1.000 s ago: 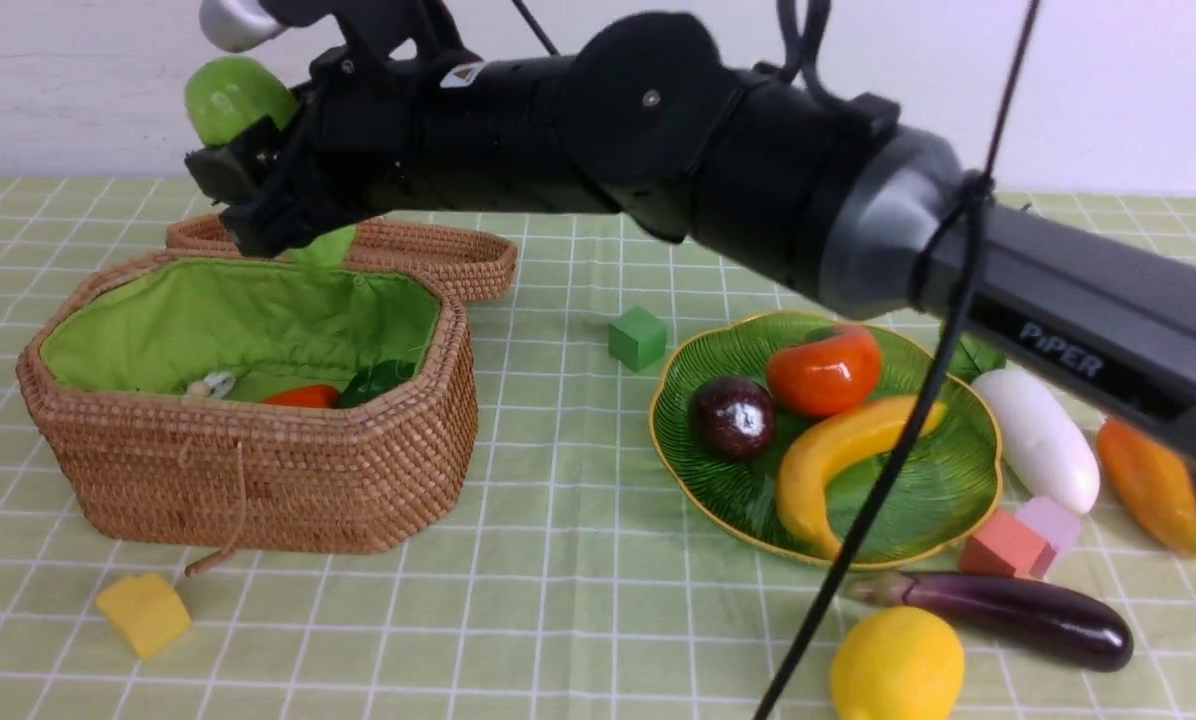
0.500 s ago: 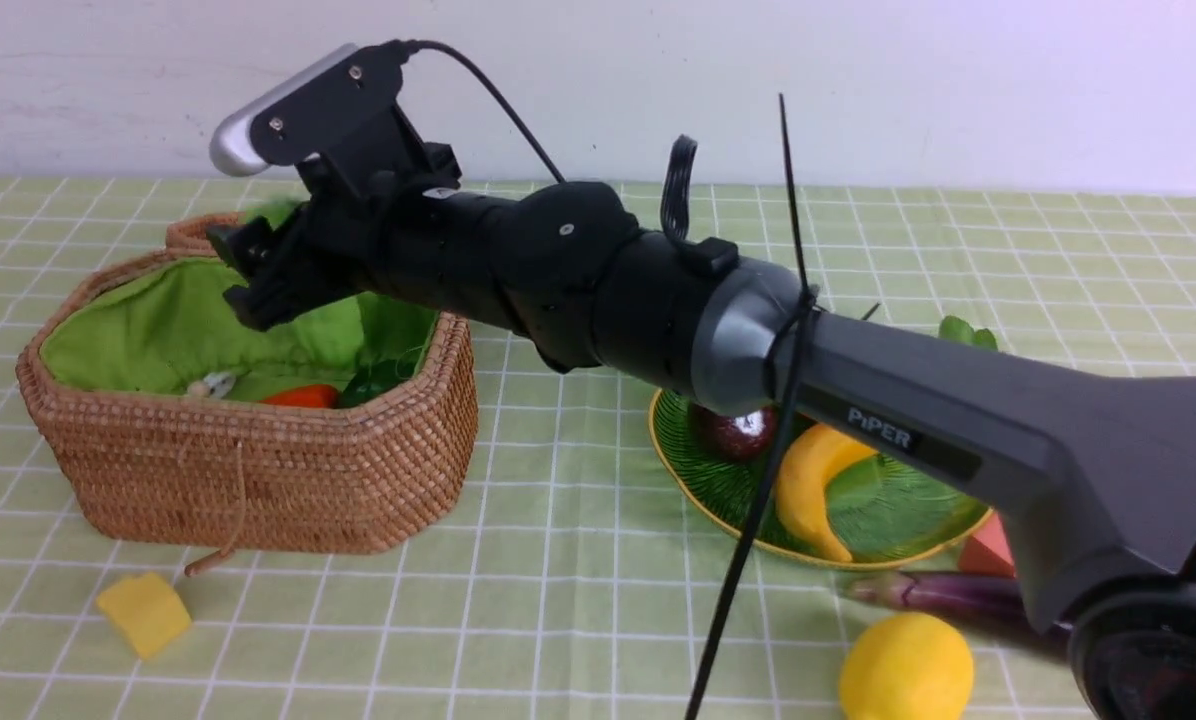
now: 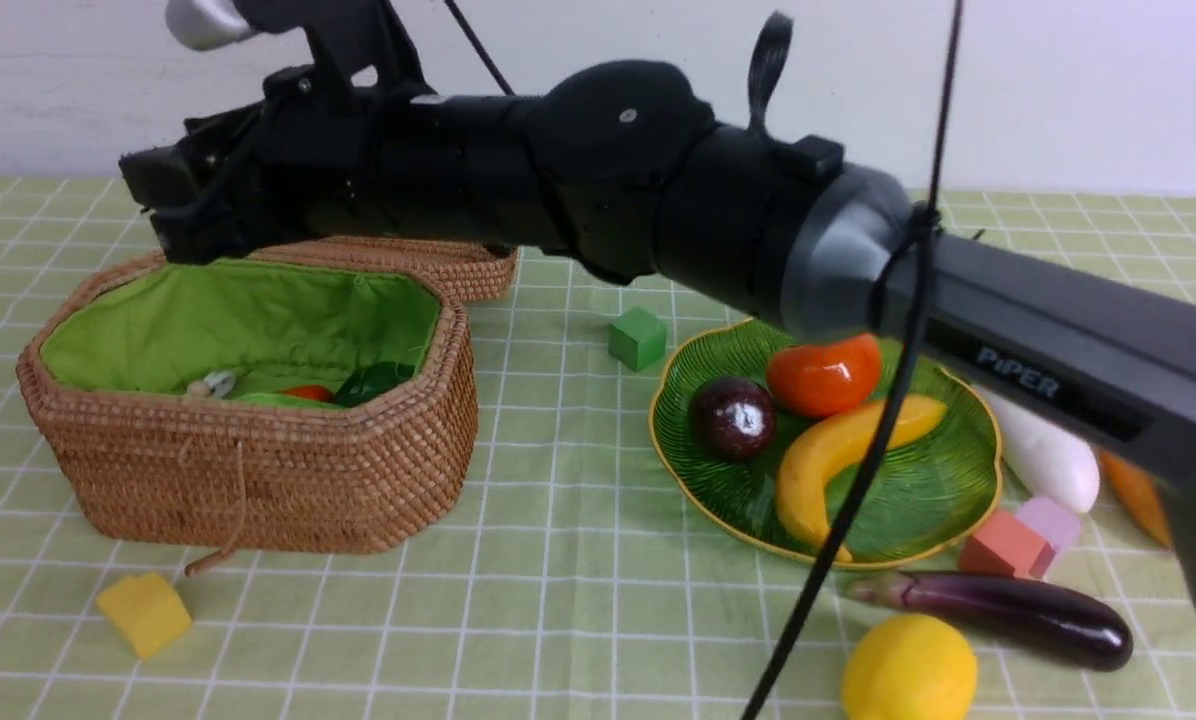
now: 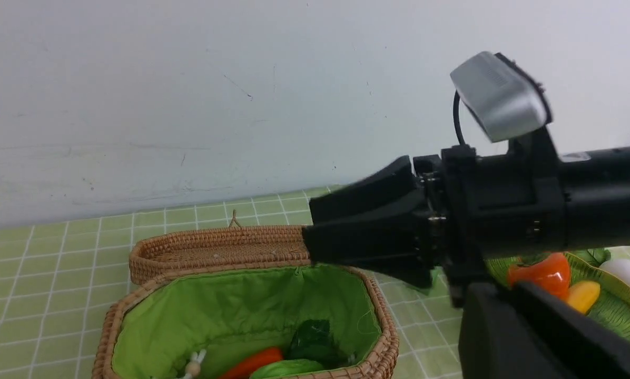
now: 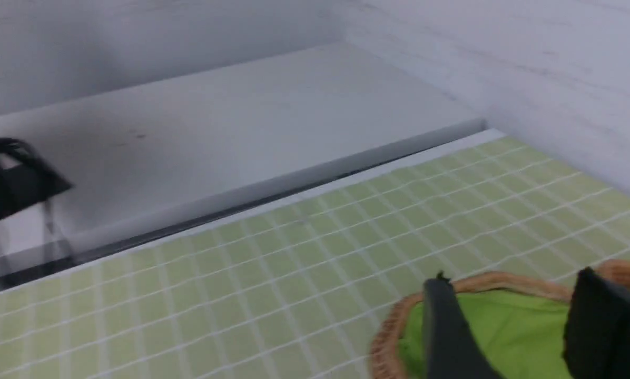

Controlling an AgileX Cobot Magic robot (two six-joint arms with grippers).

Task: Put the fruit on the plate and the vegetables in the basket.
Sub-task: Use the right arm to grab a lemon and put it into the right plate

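Observation:
My right gripper hangs open and empty just above the brown wicker basket. Inside the basket lie a light green gourd and a red chili. The green leaf plate holds a mangosteen, a persimmon and a banana. On the cloth lie a white radish, an eggplant, a lemon and a mango, half hidden by the arm. My left gripper is a dark shut shape, holding nothing.
The basket's lid lies open behind it. Foam blocks are scattered about: green, yellow, red and pink. The right arm and its cable cross above the plate. A white wall closes the far side.
The right gripper held the green gourd above the basket, dipped in and let it go. It has since risen empty, and the gourd lies inside the basket.

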